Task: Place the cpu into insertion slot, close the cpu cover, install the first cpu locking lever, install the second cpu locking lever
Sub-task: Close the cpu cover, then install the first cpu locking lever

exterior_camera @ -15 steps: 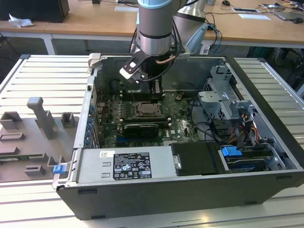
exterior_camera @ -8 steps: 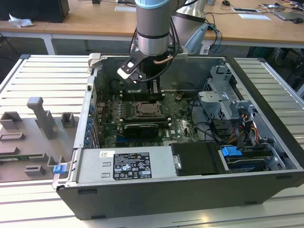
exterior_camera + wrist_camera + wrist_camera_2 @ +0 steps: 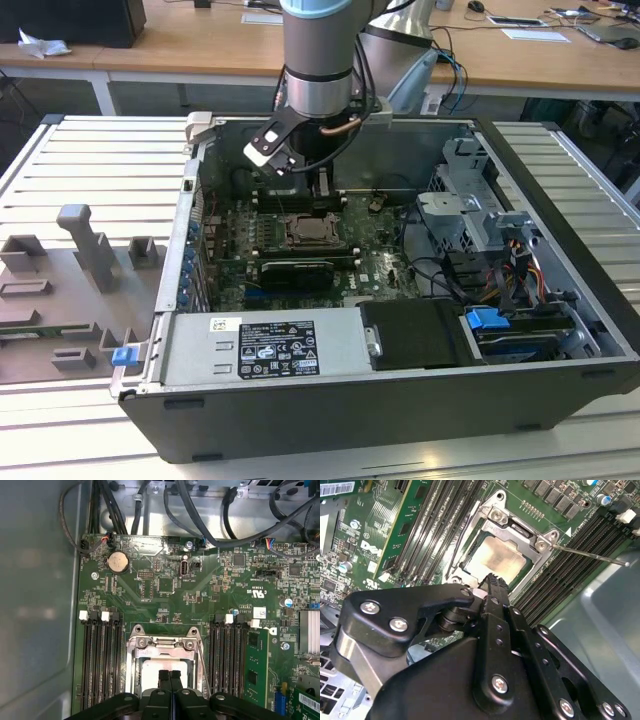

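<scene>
The cpu (image 3: 495,557) shows its pale metal top inside the insertion slot (image 3: 162,652) on the green board. The grey cpu cover (image 3: 520,532) lies flat around it as a frame. A thin metal locking lever (image 3: 590,555) sticks out sideways from one socket corner, and in the first wrist view it runs along the socket's side (image 3: 201,662). My gripper (image 3: 170,675) hovers just above the cpu (image 3: 150,672) with its two black fingers pressed together and nothing between them. In the exterior view the gripper (image 3: 322,185) hangs inside the open case, just behind the socket (image 3: 310,232).
Long black memory slots (image 3: 102,660) flank the socket on both sides. A black card (image 3: 295,270) and the power supply (image 3: 260,345) sit nearer the case front. Cables and a drive cage (image 3: 470,215) fill the exterior view's right. A grey fixture (image 3: 85,245) lies outside the case.
</scene>
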Robot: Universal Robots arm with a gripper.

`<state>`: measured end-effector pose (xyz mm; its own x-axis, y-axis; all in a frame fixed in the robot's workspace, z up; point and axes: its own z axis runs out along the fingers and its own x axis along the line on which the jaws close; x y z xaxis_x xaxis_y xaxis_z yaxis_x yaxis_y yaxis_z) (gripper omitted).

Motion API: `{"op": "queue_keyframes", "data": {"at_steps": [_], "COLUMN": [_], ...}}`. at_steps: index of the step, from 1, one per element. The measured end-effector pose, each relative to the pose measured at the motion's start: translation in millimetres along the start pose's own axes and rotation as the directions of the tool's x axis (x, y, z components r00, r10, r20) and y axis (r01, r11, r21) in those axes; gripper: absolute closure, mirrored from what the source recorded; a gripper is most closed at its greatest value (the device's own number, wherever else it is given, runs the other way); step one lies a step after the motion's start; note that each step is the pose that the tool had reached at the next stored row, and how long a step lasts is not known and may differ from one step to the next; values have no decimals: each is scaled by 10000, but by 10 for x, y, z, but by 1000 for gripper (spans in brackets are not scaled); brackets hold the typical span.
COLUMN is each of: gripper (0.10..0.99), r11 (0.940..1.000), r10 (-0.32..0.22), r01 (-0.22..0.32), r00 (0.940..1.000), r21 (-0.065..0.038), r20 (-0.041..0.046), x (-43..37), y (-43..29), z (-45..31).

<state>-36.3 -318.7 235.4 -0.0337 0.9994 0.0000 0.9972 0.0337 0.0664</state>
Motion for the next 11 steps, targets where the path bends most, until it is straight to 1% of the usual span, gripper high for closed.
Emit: {"op": "queue_keyframes", "data": {"at_steps": [11], "gripper": [980], "r11": [10000], "r10": [0], "r01": [0], "r00": [10000], "r21": [-1], "r20": [-1], "x": [0], "y": [-4], "z": [-17]}}
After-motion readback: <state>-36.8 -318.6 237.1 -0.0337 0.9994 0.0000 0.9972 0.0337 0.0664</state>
